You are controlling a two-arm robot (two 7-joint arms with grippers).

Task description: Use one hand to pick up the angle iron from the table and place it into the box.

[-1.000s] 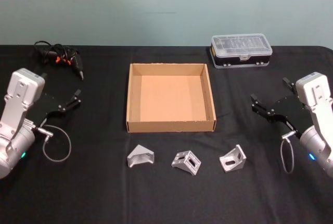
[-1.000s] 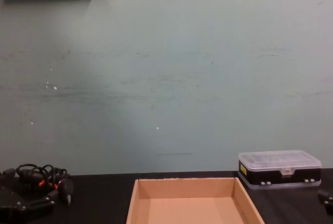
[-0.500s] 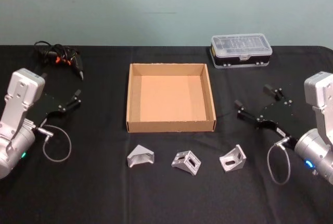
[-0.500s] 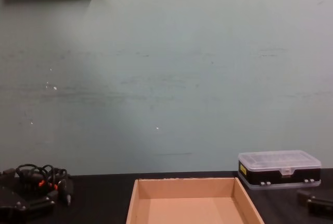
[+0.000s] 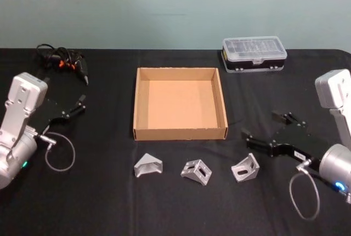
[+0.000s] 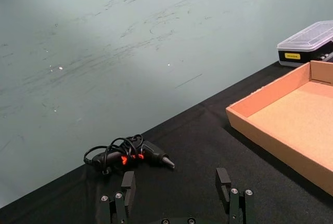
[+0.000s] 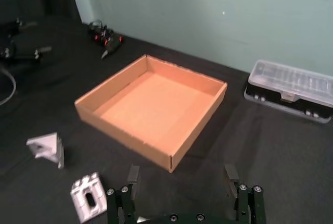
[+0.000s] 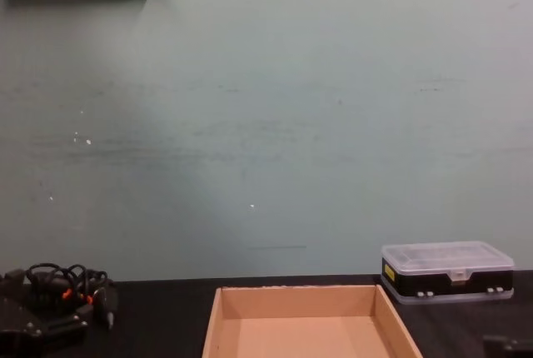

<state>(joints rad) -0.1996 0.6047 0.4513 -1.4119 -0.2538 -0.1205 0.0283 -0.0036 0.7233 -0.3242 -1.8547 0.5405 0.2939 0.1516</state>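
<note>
In the head view I have three angle irons in a row on the table (image 5: 109,203), toward its near edge and just in front of the box (image 5: 135,110): the left angle iron (image 5: 148,165), the middle angle iron (image 5: 197,171) and the right angle iron (image 5: 245,167). My right gripper (image 5: 259,126) hangs just beyond and to the right of the right angle iron, jaws spread wide and holding nothing. The left gripper (image 5: 79,104) is parked near the table's left edge, also open. The plastic case (image 5: 254,53) sits at the far edge and a corded tool (image 5: 63,63) lies near the far left corner. The left wrist view shows the left gripper (image 6: 176,182) with its jaws wide apart. The right wrist view shows the right gripper (image 7: 182,174) gaping, with the near corner of the box ahead of it. The chest view shows the box standing empty. I judge these brackets to be stiff metal, small and light, with smooth faces that could slip. I would clamp across the two flat parallel sides rather than the sloped rib, low and square so the piece does not twist out.
</note>
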